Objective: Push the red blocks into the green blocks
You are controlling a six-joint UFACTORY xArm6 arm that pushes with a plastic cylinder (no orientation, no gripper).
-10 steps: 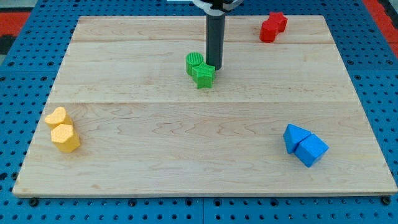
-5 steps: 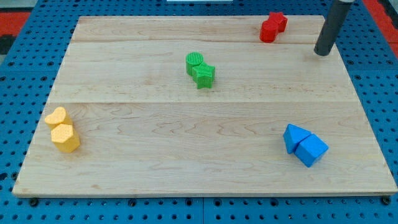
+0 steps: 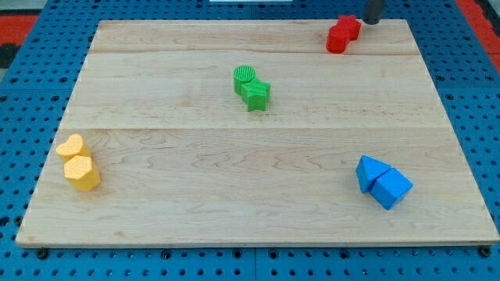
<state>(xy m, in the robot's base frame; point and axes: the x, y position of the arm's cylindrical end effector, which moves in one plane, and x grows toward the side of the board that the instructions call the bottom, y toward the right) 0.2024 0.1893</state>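
Note:
Two red blocks touch each other at the view's top right: a red star-like block (image 3: 349, 27) and a red block (image 3: 337, 39) just below-left of it. Two green blocks sit together near the board's upper middle: a green round block (image 3: 244, 78) and a green star block (image 3: 256, 95). My tip (image 3: 373, 22) stands at the view's top edge, just right of the red star-like block, close to it; I cannot tell if it touches. The rod's upper part is cut off by the frame.
Two yellow blocks (image 3: 78, 163) lie at the view's left near the board edge. Two blue blocks (image 3: 382, 182) lie at the lower right. The wooden board (image 3: 258, 195) rests on a blue pegboard.
My tip left the green blocks, swung to the view's right, then moved up and left to the top edge beside the red blocks. No block has moved.

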